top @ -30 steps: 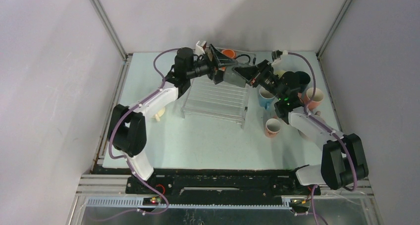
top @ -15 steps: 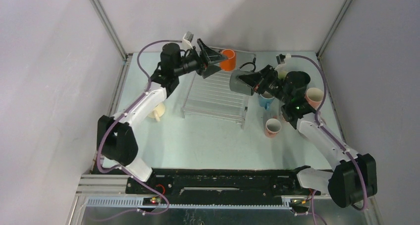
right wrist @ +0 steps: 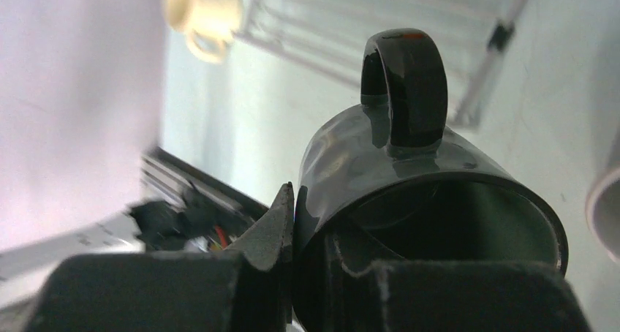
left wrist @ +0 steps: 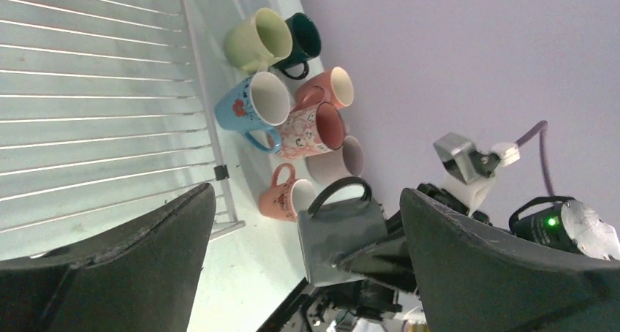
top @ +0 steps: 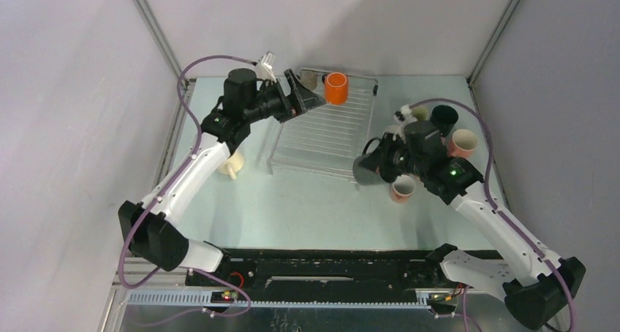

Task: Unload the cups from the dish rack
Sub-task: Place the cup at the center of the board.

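- The right tool (right wrist: 298, 226) is pinching the grey mug (right wrist: 380, 171) by its wall, with one finger inside the mouth and one outside. The mug lies on its side in the grip, handle uppermost in the wrist view.
- From above, that mug hangs off the near right corner of the dish rack (top: 322, 138), over the counter (top: 292, 208) and just beside a small pink mug (top: 401, 189). I cannot tell whether it touches the counter.
- The step in hand looks like setting this mug down with the ones standing right of the rack. These include a blue mug (left wrist: 252, 105), a pale green mug (left wrist: 256, 39) and a dark teal mug (left wrist: 303, 39), all packed close together.
- To do it well, turn the wrist until the base faces down and pick bare counter on the near side of the pink mug. Lower until the base sits flat, and only then let the fingers part.
- Lift straight up afterwards, so the inner finger does not drag the rim.
- The cluster is tight, so a sideways swing could knock a neighbour or catch the rack's corner.
- The left tool (top: 311, 98) is spread wide at the far end of the rack, just beside the orange mug (top: 336, 88), which stands on the wires.
- A cream mug (top: 232, 164) sits on the counter left of the rack.
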Action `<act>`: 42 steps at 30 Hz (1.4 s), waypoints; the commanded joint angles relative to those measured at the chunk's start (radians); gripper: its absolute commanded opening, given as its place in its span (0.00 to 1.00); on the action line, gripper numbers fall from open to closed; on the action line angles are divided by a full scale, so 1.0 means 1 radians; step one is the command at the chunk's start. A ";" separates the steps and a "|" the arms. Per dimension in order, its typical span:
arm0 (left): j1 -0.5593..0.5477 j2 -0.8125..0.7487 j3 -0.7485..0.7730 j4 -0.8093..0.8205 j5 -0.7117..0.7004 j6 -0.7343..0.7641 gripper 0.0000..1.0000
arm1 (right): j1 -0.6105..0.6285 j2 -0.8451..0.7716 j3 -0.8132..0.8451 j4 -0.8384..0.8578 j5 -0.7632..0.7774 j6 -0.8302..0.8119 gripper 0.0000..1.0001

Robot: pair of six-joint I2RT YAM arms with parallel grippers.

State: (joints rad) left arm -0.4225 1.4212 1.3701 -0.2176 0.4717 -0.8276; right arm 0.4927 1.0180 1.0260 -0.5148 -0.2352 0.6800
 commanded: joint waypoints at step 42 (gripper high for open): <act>-0.101 -0.058 0.040 -0.226 -0.209 0.286 1.00 | 0.418 0.355 -0.176 -0.193 0.517 0.007 0.04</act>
State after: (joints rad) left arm -0.5125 1.3624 1.3701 -0.4381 0.2874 -0.5819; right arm 0.8917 1.3659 0.8421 -0.7376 0.2104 0.6636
